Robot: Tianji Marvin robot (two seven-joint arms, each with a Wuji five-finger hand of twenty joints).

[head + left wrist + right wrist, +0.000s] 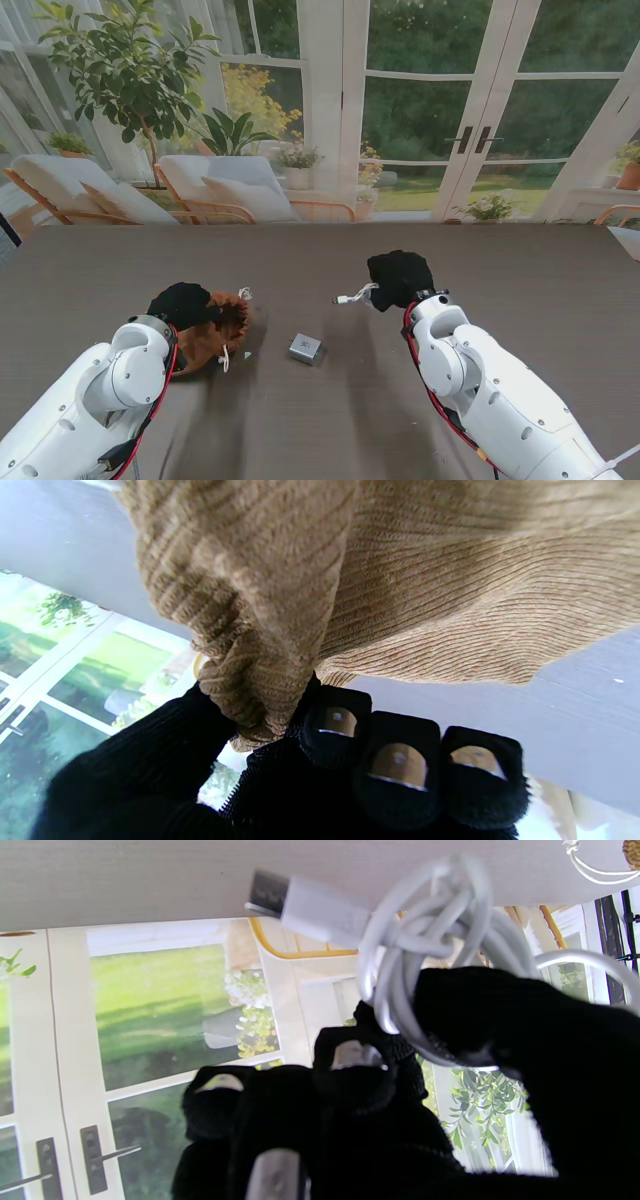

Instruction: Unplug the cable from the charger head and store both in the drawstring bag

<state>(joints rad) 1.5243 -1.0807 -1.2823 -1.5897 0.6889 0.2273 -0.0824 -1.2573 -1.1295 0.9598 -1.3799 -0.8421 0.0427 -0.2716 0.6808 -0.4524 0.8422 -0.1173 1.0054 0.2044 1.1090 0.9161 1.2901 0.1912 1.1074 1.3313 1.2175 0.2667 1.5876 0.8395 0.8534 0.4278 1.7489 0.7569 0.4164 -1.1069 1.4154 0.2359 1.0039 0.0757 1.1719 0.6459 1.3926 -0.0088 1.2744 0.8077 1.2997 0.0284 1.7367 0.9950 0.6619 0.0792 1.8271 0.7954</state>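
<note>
Storing is the step in hand, judging from the stand's view: the cable (352, 296) is already free of the charger head (305, 348), which lies alone on the table (500, 270) between the two hands, nearer to me than either. The right hand (400, 278) is closed around the coiled cable, its plug poking out toward the left hand (182, 304). That hand is clamped on the brown drawstring bag (218, 330), which sits against it on the charger's side.

From the left wrist, thumb and fingers (397, 770) pinch a bunched fold of the bag's corduroy (260, 680); whether the mouth gapes I cannot tell.

From the right wrist, the white coil (425, 945) is trapped under the thumb, plug (305, 907) free.

Next, the cable must cross over the charger to the bag, which calls for an opened mouth.
</note>
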